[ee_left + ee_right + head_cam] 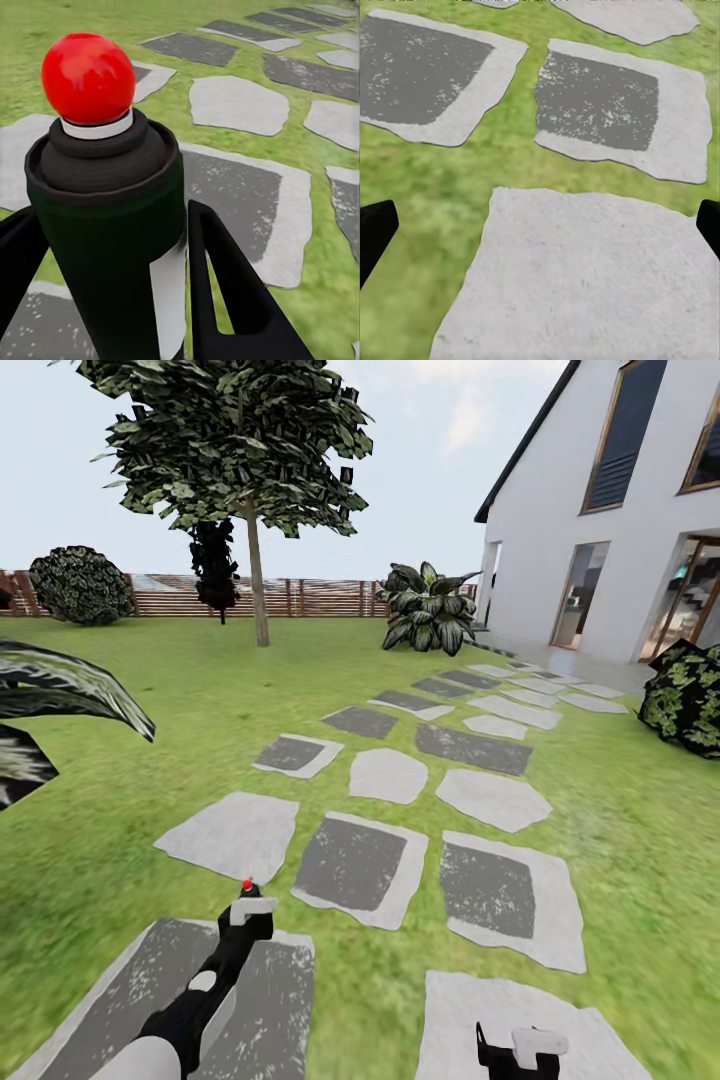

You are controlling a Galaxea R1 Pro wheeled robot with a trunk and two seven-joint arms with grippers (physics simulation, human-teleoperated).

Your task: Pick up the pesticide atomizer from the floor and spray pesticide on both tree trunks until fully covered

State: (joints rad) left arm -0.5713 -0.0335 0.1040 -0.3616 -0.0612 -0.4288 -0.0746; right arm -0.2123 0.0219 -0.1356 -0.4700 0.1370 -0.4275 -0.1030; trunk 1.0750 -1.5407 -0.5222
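Atomizer (105,217) is sitting upright between the left gripper (112,300) fingers, which are clamping its body below the red cap (88,77). It's looking rigid, light and smooth-walled, so slip is the risk; mid-body hold is looking right. Right gripper (540,225) is hanging spread and empty over a stone (585,277). Two trees are standing far off, a leafy one and a dark, narrow one behind it by the fence (320,598), and the nozzle direction is unclear.

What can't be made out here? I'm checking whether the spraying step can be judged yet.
- Trunk coverage: the two trees' trunks are too small to show spray.
- Pesticide atomizer: base cut off by the left wrist view's edge.
- Right tool: cropped in head view.
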